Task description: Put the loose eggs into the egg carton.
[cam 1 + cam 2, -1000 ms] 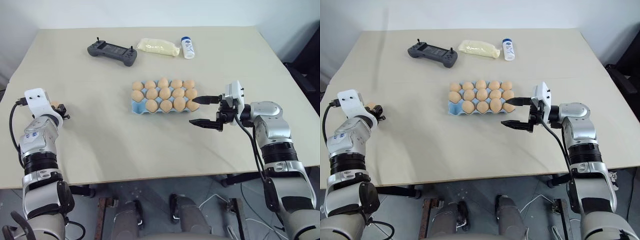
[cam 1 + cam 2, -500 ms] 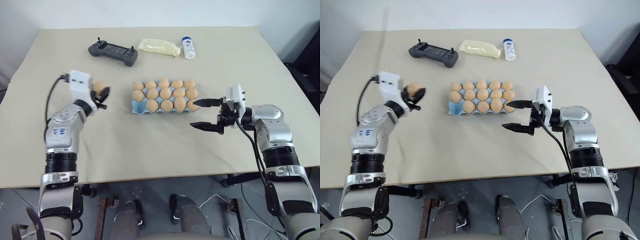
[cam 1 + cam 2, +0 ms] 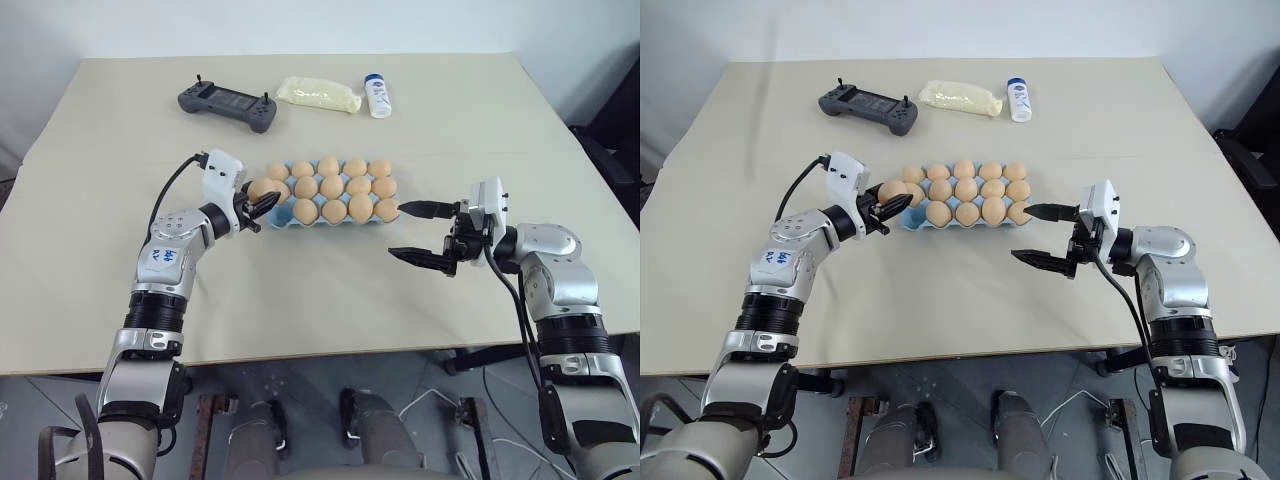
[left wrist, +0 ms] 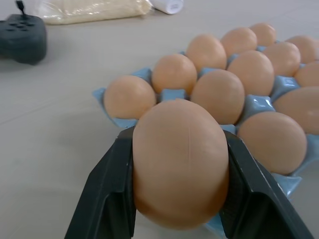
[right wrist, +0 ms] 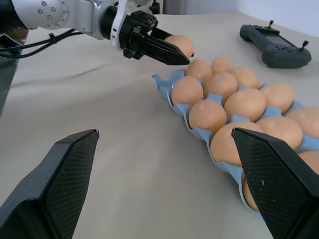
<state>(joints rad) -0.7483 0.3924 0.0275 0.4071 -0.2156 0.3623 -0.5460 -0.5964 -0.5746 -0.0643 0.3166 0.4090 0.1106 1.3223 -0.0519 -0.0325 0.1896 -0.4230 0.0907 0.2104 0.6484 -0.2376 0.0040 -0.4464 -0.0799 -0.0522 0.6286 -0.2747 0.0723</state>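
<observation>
Nearing its end, the job shows the egg carton (image 3: 276, 215) at the centre of the frame almost full: fourteen eggs sit in the cups, and only the near-left corner cup looks empty. The left gripper (image 3: 262, 203) is clamped on the last egg (image 3: 260, 189), held just above that corner. The right gripper (image 3: 425, 233), at centre right, stands wide apart and empty. Shells look smooth, matte and oval; the carton is moulded light blue with scalloped edges; the table (image 3: 300, 300) is plain beige.

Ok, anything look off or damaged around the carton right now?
Nothing stands out. The egg carton sits flat with its eggs seated and no visible cracks or spills. The left end effector holds one intact egg at the carton's left end.
</observation>
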